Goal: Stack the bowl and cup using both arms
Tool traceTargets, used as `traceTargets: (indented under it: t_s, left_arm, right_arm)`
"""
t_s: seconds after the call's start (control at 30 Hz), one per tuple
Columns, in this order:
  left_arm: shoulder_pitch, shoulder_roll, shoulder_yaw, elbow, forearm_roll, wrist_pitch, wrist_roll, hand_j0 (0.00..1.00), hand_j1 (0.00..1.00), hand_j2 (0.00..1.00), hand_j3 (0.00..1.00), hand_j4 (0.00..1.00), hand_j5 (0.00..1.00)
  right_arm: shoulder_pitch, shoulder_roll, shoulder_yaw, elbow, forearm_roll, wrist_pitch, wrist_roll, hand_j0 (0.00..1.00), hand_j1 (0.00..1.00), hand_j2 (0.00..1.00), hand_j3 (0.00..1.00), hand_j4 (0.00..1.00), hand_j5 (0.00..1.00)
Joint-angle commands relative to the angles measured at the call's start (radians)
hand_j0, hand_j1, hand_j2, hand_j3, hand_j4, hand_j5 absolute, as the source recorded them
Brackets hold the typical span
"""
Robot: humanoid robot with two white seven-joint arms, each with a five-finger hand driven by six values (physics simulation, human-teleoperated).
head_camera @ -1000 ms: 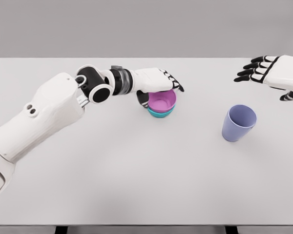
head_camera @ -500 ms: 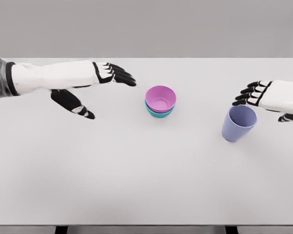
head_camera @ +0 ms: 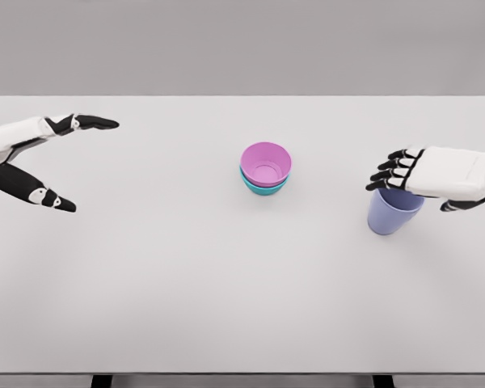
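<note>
2 bowls sit stacked near the middle of the white table [head_camera: 226, 307]: a pink bowl [head_camera: 266, 164] nested upright inside a teal bowl [head_camera: 265, 187], of which only the lower rim and side show beneath it; both stand free, with neither hand close to them. 1 lavender cup [head_camera: 390, 215] stands to the right of the stack, well apart from it, upright with its mouth up; the right hand [head_camera: 436, 173] comes in from the right edge and hovers over the cup's rim, palm down, covering most of the opening from this view; its dark fingers [head_camera: 388, 175] are bent slightly and point left, spread apart from one another, and they do not close around the cup wall; whether the palm touches the rim cannot be told from this angle. The left hand [head_camera: 28, 158] shows at the far left edge, well apart from the bowls, held above the table; its fingers are extended and spread, the upper ones pointing right and the thumb angled down toward the lower right, gripping nothing. The table fills most of the view under a plain grey wall [head_camera: 242, 44]; 2 dark legs peek out below its front edge.
</note>
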Motion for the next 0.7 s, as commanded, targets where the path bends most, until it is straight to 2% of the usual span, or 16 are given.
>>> traceTargets:
  t_s: [0.0,0.1,0.3,0.43,0.67]
  left_arm:
    - [0.000,-0.001,0.002,0.016,0.007,0.002,0.000,1.00,1.00,1.00,1.00,1.00,1.00]
    - [0.002,-0.039,0.003,0.037,0.007,0.002,0.000,1.00,1.00,1.00,1.00,1.00,1.00]
    - [0.002,-0.042,0.003,0.039,0.007,0.002,0.000,1.00,1.00,1.00,1.00,1.00,1.00]
    - [0.002,-0.051,0.003,0.039,0.007,0.002,0.000,1.00,1.00,1.00,1.00,1.00,1.00]
    - [0.003,-0.059,0.003,0.041,0.007,0.002,0.000,1.00,1.00,1.00,1.00,1.00,1.00]
  right_arm:
    - [0.000,0.008,0.023,0.001,0.011,0.002,0.000,1.00,1.00,1.00,1.00,1.00,1.00]
    - [-0.012,0.011,0.023,0.002,0.012,0.002,0.000,1.00,1.00,1.00,1.00,1.00,1.00]
    - [-0.017,0.021,0.034,0.015,0.025,0.002,0.000,1.00,1.00,1.00,1.00,1.00,1.00]
    - [-0.057,0.042,0.080,0.035,0.043,0.002,0.000,1.00,1.00,1.00,1.00,1.00,1.00]
    - [-0.068,0.047,0.116,0.042,0.045,0.002,0.000,1.00,1.00,1.00,1.00,1.00,1.00]
